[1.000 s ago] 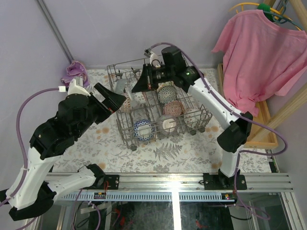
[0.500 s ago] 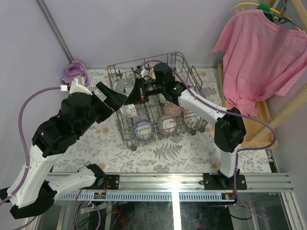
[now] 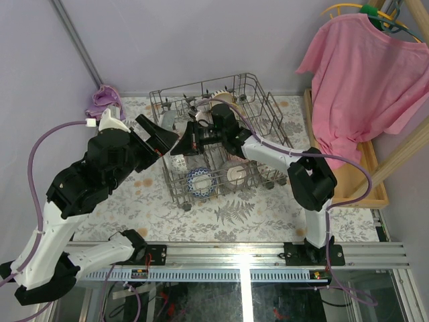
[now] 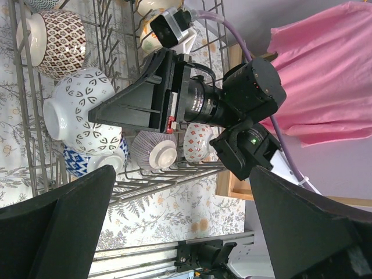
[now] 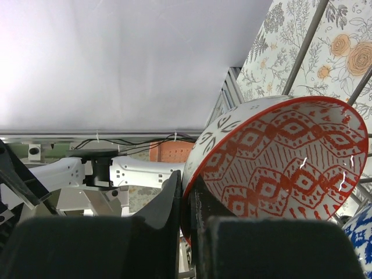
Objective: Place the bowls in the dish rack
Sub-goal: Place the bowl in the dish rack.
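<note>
A pink shirt (image 3: 365, 74) hung at the right, and a purple cloth (image 3: 102, 100) lay at the back left. Bowls (image 3: 201, 181) crowded the dish rack (image 3: 268, 111). The right gripper (image 5: 186, 195) pinched a red-lined bowl (image 5: 279, 168) by its rim, low at the rack's left side. The left gripper (image 4: 180, 232) gaped wide, empty, near it.

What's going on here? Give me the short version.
The right end effector is shut on the rim of a red-patterned bowl, holding it tilted at the dish rack's left side. The left end effector hangs open beside the rack, holding nothing. Several other bowls already sit in the rack.
</note>
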You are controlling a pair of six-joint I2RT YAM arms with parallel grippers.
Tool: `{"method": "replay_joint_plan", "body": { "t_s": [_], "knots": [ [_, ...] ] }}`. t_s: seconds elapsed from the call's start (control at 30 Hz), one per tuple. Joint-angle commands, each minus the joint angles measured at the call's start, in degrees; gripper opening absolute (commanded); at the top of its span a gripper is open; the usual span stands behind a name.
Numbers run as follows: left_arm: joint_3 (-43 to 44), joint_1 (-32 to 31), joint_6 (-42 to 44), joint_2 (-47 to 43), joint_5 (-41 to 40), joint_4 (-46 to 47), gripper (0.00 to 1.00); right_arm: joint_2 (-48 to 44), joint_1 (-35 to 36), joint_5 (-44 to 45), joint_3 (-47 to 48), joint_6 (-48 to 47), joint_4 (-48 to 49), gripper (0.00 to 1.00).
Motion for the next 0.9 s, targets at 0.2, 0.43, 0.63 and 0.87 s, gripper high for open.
{"method": "replay_joint_plan", "body": {
  "t_s": [0.2,0.43,0.63,0.87],
  "knots": [
    [3.21,0.07,1.41,2.86,0.25,0.3,1.0,-0.12,0.76,0.86,-2.05,6.05,14.99,0.0],
    [4.48,0.11,1.76,4.14,0.75,-0.5,1.0,1.47,0.79,2.05,-3.87,9.54,21.79,0.0],
    [6.28,0.08,0.75,5.43,1.44,-2.43,1.0,2.29,0.94,3.41,-5.97,9.43,25.39,0.0],
    [6.73,0.07,-1.23,5.88,1.85,-4.48,1.0,3.11,1.46,4.48,-9.48,9.82,30.27,0.0]
  ]
}}
